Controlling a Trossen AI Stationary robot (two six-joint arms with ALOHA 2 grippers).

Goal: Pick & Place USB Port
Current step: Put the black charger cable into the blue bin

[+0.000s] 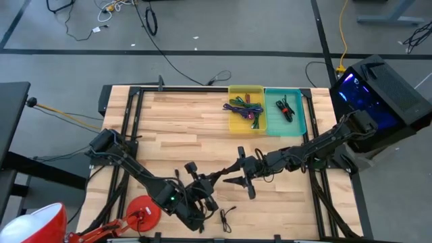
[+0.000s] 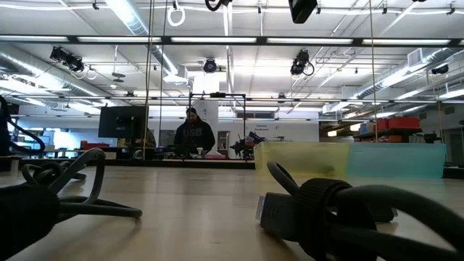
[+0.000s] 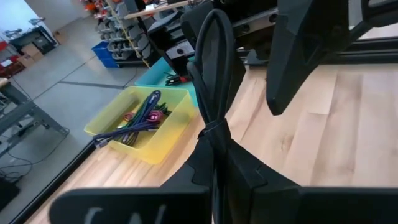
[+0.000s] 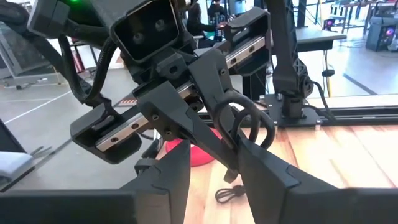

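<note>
While the left gripper (image 1: 214, 179) pinches a bundled black cable (image 3: 213, 81) above mid-table, the right gripper (image 1: 237, 173), at its three o'clock, stands part open beside that bundle.

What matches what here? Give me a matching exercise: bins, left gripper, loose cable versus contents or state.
Column 1:
1. yellow bin
2. teal bin
3. left gripper
4. loose cable

Column 2:
A. shut on black cable
B. lies on the table
C. holds purple cables
D. holds red-and-black cable

Pairs: 1-C, 2-D, 3-A, 4-B
</note>
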